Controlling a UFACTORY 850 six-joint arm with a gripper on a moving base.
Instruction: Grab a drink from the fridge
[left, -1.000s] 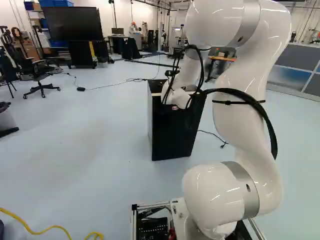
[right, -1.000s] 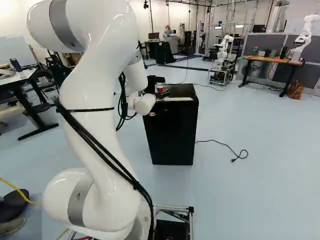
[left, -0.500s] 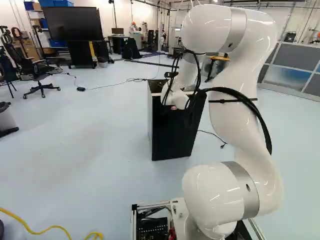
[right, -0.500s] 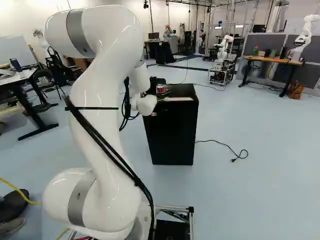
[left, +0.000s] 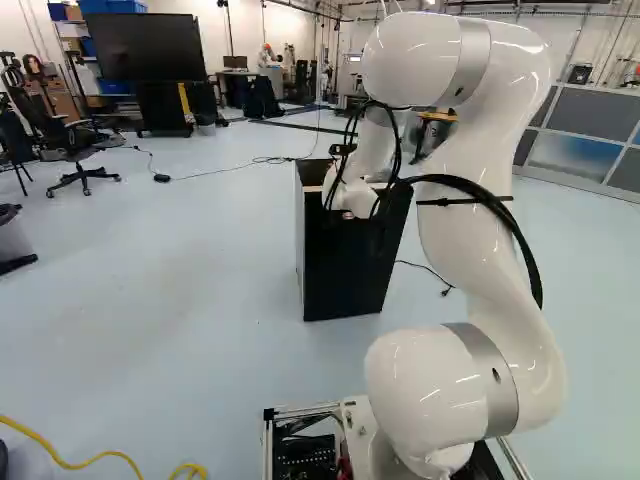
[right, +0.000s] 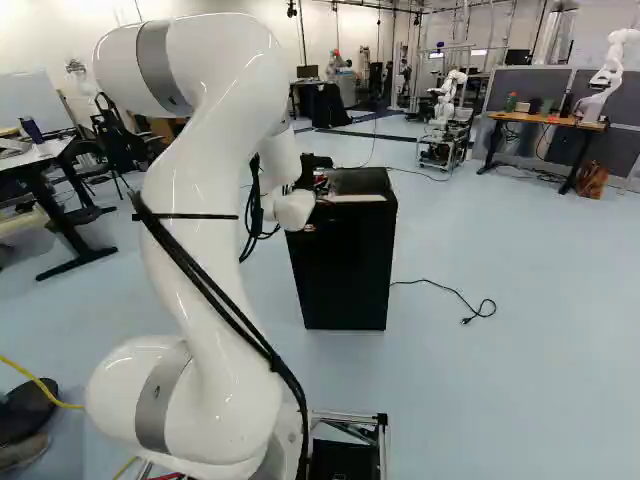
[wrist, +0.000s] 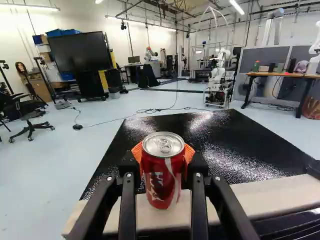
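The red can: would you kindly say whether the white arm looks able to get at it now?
Yes, very likely: the tool has the red can between its orange pads, with nothing visibly blocking them.

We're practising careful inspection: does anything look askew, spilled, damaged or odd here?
The cord beside the fridge ends in a plug lying loose on the floor, so it may be unplugged. The can is upright in the hand, with no visible dent or spill.

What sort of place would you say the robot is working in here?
Probably a robotics lab or workshop: another robot stands on a wheeled frame, a white arm is mounted on a wooden-topped table, and cables run across the open floor.
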